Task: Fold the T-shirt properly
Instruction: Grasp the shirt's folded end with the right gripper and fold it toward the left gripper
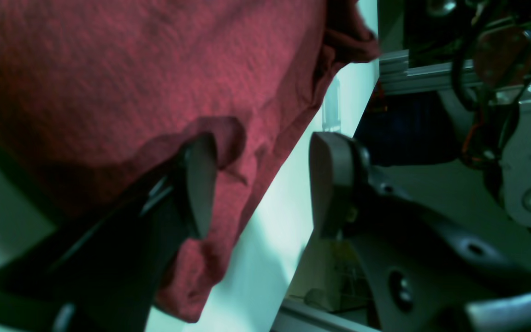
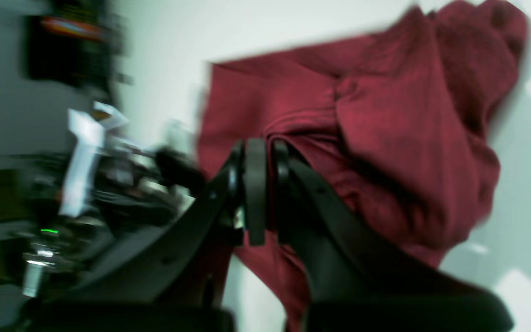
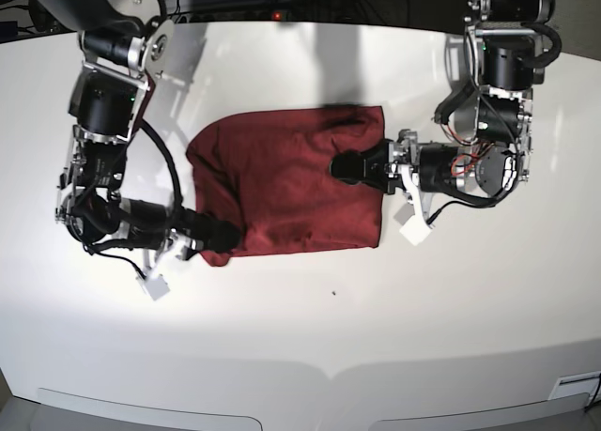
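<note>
The maroon T-shirt (image 3: 291, 187) lies on the white table (image 3: 394, 337) as a rough rectangle with a rounded, bunched left side. My left gripper (image 3: 340, 166) is open at the shirt's right edge. In the left wrist view (image 1: 261, 184) one finger (image 1: 198, 184) is tucked against a fold of the shirt (image 1: 132, 69), and the other finger (image 1: 327, 180) is off the cloth. My right gripper (image 3: 223, 235) is at the shirt's lower left corner. In the blurred right wrist view (image 2: 261, 193) it is shut, with a fold of the shirt (image 2: 385, 115) pinched in it.
White tags hang from the arms, one by the shirt's lower right corner (image 3: 410, 227) and one to the lower left (image 3: 155, 285). A small dark speck (image 3: 335, 293) lies in front of the shirt. A metal frame rail (image 1: 399, 69) runs past the table edge.
</note>
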{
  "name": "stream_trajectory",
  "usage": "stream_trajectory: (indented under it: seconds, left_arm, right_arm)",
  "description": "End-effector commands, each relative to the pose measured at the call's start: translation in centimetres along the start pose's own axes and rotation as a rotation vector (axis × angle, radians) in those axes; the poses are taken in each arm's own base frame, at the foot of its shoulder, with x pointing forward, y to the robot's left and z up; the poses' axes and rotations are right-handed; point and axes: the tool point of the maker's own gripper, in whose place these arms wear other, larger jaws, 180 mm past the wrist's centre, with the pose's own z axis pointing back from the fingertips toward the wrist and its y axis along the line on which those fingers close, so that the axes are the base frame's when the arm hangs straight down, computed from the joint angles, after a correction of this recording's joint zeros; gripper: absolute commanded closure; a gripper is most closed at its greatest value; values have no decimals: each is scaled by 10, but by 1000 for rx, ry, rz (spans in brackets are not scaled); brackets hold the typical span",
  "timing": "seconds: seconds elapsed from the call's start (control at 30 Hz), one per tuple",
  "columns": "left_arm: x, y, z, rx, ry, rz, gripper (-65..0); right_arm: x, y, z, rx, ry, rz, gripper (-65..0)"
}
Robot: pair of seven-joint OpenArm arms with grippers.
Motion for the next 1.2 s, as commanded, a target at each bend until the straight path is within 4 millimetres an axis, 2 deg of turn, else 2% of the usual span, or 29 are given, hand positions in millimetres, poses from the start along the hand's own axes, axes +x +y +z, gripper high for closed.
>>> stream_trajectory:
  seconds: [0.0,0.13,0.27,0.4,0.5,0.6,0.77,0.87,0.97,1.07,1.17]
  left_arm:
    - [18,-8,4,-16,-33,-42,-318]
    - [17,-6,6,-6,-29,-42,-318]
    - [11,14,17,91,13,-56,-318]
    - [27,39,46,205,-72,-77,-318]
    - [25,50,64,252,-57,-79,-318]
    - [21,56,73,273,-44,-75,-318]
    - [13,52,70,254,-5,-66,-318]
    - [17,46,67,219,-24,-61,-318]
    - [16,46,67,220,-21,-61,-317]
    - [18,49,77,243,-11,-72,-317]
    - [29,46,96,288,-21,-136,-317]
  right_arm:
    - [20,17,1,42,-30,55,0]
    - [14,47,-18,127,27,104,0]
    - [8,77,-41,184,79,172,0]
    - [5,106,-62,243,114,216,0]
    - [0,128,-80,287,136,234,0]
    - [-6,148,-96,322,147,243,0]
    - [2,155,-123,247,83,265,0]
    - [9,145,-126,183,46,284,0]
    - [10,152,-130,195,34,301,0]
    - [6,157,-135,202,49,324,0]
    - [3,160,-137,205,63,335,0]
